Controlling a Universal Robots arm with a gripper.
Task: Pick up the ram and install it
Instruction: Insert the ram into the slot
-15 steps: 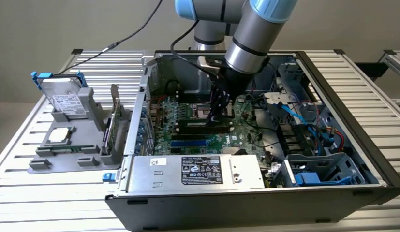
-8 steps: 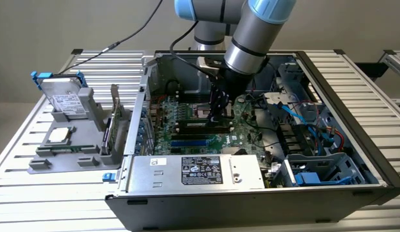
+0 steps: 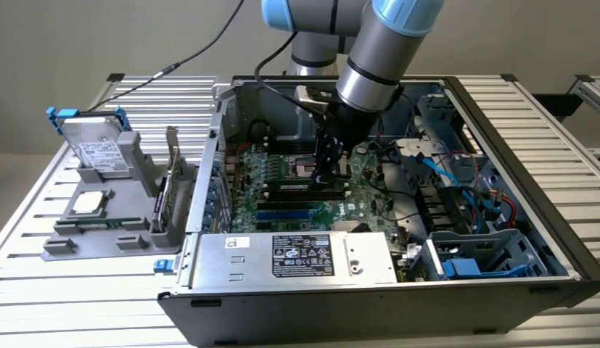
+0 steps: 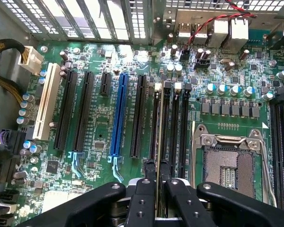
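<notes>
A black two-fingered tool (image 4: pixel 157 166) is closed narrowly on the long, thin dark-green ram stick (image 4: pixel 159 127), which sits edge-on directly beneath it. The stick's long axis runs parallel to the black memory slots (image 4: pixel 173 123) on the green motherboard (image 4: pixel 99 156), just beside the silver processor socket (image 4: pixel 227 165). I cannot tell whether it is seated.

wall (image 3: pixel 87 36): plain, beige-grey | table (image 3: pixel 48 290): ribbed silver metal slats | light: soft, even

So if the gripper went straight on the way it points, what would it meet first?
Most likely the black memory slots beside the CPU socket: the gripper points at them, and the ram it grips edge-on would touch first. Depth is hard to judge.
</notes>
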